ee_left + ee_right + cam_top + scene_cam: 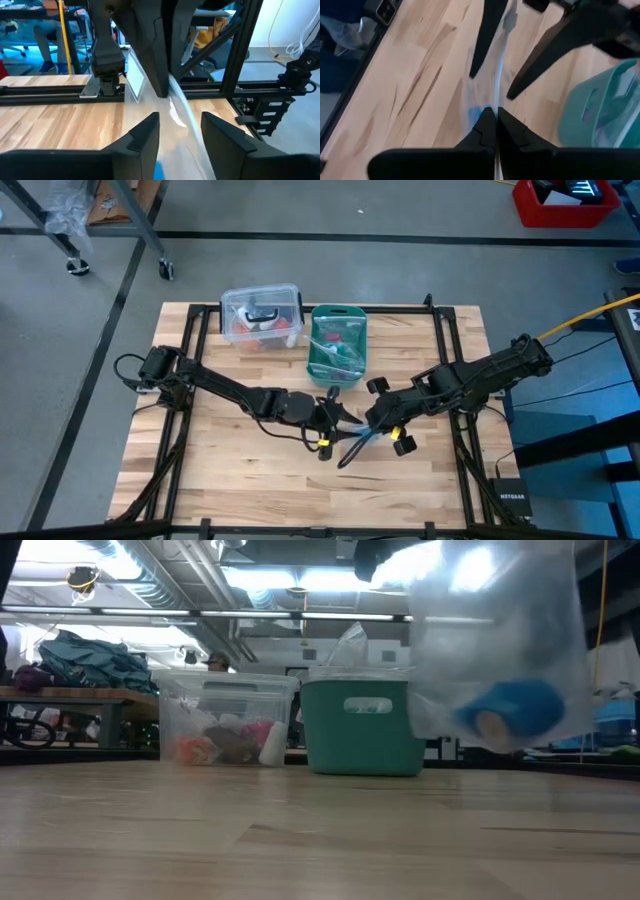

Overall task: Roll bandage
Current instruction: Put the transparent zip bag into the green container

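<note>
The bandage [510,710] is a small blue roll inside a clear plastic bag [500,640] that hangs above the table's middle. My right gripper [496,114] is shut on this bag; in the high view it [374,424] is at the centre right. My left gripper [181,131] reaches in level from the left, open. Its two fingers stand either side of the hanging bag [182,112]; I cannot tell whether they touch it. In the left wrist view a bit of blue [159,171] shows low between them. My right gripper pinches the clear bag's upper edge [498,95] between its two shut fingers [161,75], which slant down from the table's right side. The bag hangs below them, clear of the table, and the blue roll [475,116] sits in its lower part.
At the table's far middle stand a clear tub [262,317] with small items and a teal basket [338,340]. Black frame rails [195,330] run along the table's edges. Bare wood lies at the near side, left and right of the arms.
</note>
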### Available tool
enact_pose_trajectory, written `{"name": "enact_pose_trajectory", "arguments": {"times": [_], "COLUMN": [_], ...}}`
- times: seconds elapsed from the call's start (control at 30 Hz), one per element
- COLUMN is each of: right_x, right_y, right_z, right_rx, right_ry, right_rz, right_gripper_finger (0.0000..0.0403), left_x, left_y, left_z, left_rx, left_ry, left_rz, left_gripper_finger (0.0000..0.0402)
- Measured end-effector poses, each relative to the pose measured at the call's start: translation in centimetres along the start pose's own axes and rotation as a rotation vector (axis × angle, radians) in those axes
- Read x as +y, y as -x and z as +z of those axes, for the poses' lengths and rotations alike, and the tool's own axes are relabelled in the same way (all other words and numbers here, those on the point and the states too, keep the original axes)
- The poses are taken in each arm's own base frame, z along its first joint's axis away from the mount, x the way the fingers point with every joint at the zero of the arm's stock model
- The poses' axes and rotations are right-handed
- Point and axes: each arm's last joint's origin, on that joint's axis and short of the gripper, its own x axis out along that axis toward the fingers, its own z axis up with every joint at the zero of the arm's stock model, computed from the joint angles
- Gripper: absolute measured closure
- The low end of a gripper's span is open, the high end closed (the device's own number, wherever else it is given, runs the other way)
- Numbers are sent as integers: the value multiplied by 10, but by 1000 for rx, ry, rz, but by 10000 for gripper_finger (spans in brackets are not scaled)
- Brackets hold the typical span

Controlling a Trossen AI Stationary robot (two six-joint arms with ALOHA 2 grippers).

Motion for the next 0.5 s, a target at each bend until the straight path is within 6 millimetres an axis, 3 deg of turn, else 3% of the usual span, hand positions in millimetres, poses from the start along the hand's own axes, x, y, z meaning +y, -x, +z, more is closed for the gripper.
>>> {"name": "enact_pose_trajectory", "arguments": {"times": [0.13,0.37,0.5], "right_x": [0,-1,-1], "right_y": [0,0,1], "right_z": [1,1,1], "right_rx": [-12,-11,-11], "right_ry": [20,21,22], "right_rz": [-8,-27,-43], "right_gripper_finger": [402,390,375], "left_x": [1,1,1], "left_y": [0,0,0], "left_z": [1,4,4], "left_rx": [-17,-41,-41], "left_ry": [0,-8,-8], "left_rz": [19,27,31], "left_gripper_finger": [288,390,397]}}
